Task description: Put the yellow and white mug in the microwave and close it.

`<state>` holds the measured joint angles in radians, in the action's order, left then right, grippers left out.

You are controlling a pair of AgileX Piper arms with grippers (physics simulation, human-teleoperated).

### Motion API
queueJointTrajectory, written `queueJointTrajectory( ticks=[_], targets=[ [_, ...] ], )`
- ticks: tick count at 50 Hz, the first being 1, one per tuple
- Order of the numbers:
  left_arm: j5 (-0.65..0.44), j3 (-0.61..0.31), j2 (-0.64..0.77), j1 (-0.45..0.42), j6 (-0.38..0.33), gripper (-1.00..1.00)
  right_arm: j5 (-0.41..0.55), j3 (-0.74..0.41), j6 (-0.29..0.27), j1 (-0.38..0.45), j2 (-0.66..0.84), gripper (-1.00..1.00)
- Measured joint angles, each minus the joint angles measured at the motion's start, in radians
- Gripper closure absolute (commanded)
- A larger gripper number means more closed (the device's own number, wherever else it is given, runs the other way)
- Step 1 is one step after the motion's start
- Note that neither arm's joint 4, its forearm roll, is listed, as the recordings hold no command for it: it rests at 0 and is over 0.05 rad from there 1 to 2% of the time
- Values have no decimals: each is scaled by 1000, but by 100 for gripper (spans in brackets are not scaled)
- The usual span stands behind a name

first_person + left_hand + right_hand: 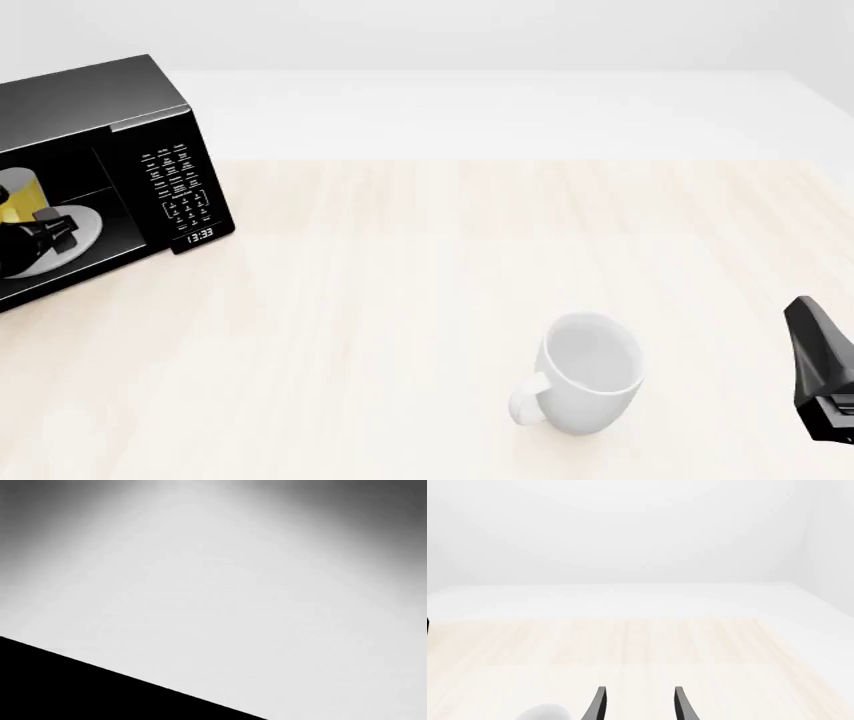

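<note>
My left claw has the yellow and white mug inside the microwave; I cannot tell its grip. The door waits.

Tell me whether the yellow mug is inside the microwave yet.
Inside: the yellow and white mug sits on the white plate within the microwave.

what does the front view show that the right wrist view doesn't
Only the front view shows the microwave at the far left, with its keypad and clock, and the yellow and white mug inside on the white turntable plate, with the left gripper reaching in beside it.

The right wrist view shows the right gripper fingertips, apart with nothing between them.

Both show the light wood table and the white mug, though the wrist view catches only a sliver of it.
</note>
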<state>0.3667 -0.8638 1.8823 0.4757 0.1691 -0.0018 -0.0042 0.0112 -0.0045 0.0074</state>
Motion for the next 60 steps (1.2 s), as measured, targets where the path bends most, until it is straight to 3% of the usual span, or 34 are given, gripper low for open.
queueJointTrajectory(
  ticks=[60],
  targets=[
    [-32, 295, -404, 3, -17, -100, 0, 0, 0, 0, 0, -100]
  ],
)
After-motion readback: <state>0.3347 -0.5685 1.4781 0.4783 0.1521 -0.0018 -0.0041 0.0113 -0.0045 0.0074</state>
